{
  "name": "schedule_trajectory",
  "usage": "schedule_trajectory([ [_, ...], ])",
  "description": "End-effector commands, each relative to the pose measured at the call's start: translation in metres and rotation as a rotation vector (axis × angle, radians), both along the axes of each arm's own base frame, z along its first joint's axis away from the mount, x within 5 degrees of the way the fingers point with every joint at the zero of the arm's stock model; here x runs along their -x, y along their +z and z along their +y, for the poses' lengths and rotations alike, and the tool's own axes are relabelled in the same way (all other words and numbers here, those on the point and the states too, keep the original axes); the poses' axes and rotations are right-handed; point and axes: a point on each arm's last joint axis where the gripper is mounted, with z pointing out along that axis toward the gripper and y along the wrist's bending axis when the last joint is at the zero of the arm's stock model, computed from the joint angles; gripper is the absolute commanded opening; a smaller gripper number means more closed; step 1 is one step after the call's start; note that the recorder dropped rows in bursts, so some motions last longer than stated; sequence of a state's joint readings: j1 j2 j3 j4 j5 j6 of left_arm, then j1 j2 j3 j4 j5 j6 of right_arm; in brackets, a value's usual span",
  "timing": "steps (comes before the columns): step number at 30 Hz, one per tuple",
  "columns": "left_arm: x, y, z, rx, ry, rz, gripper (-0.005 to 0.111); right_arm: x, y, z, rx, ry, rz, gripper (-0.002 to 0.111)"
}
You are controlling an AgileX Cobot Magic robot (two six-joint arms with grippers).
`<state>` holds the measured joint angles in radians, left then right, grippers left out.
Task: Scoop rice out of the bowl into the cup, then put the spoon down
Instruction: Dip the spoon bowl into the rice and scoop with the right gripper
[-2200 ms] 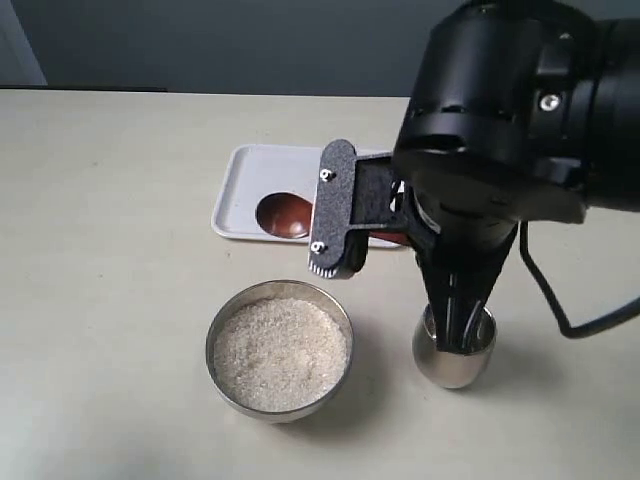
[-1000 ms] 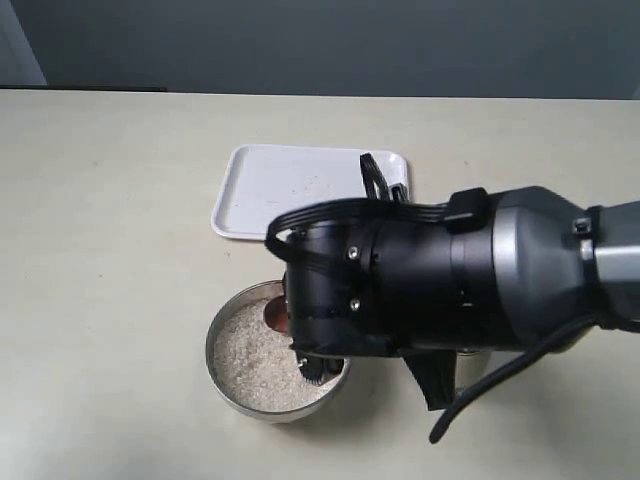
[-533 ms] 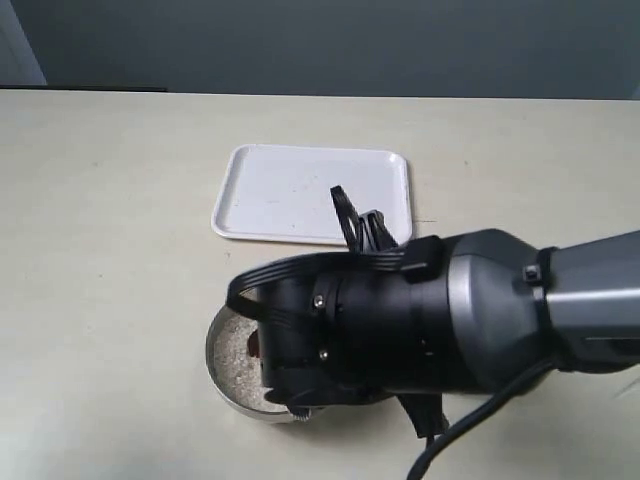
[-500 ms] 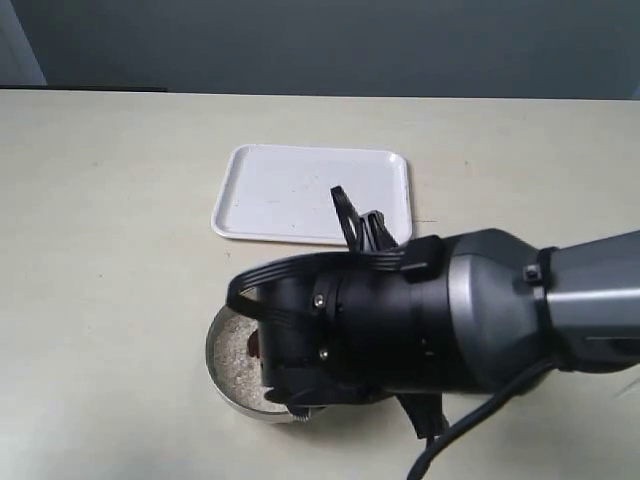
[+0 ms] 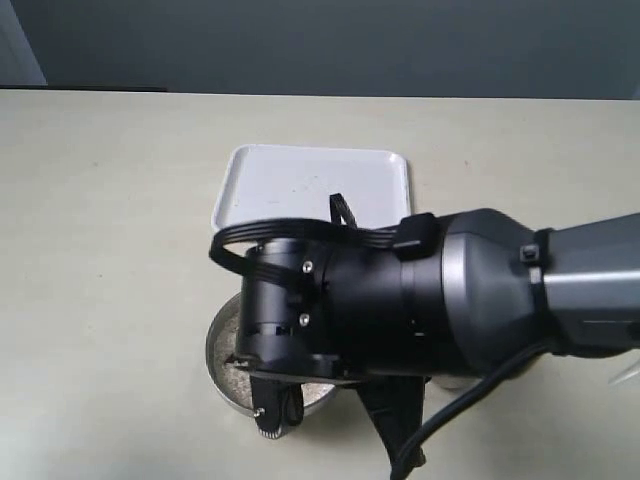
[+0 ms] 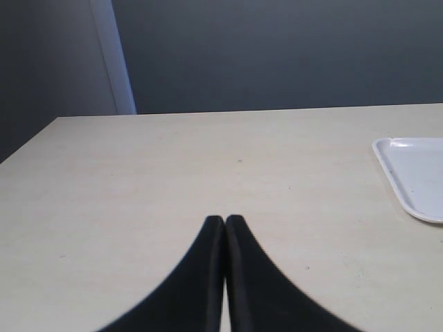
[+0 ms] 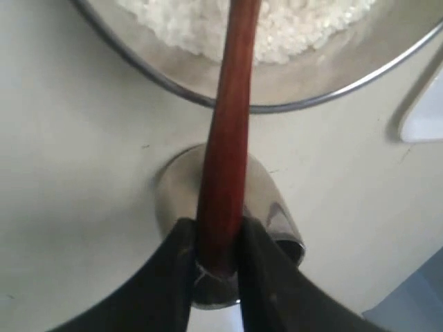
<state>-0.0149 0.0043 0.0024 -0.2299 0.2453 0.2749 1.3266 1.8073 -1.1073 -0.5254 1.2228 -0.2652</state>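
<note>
Leaving the left end effector (image 6: 225, 223) parked, pinched shut and empty, the right end effector (image 7: 218, 235), clamped on the spoon (image 7: 232, 104) handle, should dig under the rice (image 7: 304, 21) in the bowl (image 7: 315, 77), set well short of the counter's (image 5: 100, 200) far edge, then lift level.

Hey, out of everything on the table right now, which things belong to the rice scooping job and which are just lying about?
In the job: rice, bowl, cup, spoon, right tool gripping the spoon's handle.

Lying about: white tray, not in use now; left tool, closed over the table, holding nothing.
</note>
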Motion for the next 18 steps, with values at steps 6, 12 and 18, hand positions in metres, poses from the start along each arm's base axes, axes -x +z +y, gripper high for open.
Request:
schedule_trajectory([
  [6, 0.0002, 0.0020, 0.0000, -0.002, -0.003, -0.017, 0.001, 0.0041, -0.0007, 0.0011, -0.015, -0.023, 0.047, 0.001],
  [12, 0.0002, 0.0020, 0.0000, -0.002, -0.003, -0.017, 0.001, 0.0039, -0.0007, 0.0011, -0.020, -0.035, 0.041, 0.001],
  [18, 0.0002, 0.0020, 0.0000, -0.002, -0.003, -0.017, 0.001, 0.0025, -0.0001, 0.0012, -0.018, -0.027, 0.026, 0.001],
])
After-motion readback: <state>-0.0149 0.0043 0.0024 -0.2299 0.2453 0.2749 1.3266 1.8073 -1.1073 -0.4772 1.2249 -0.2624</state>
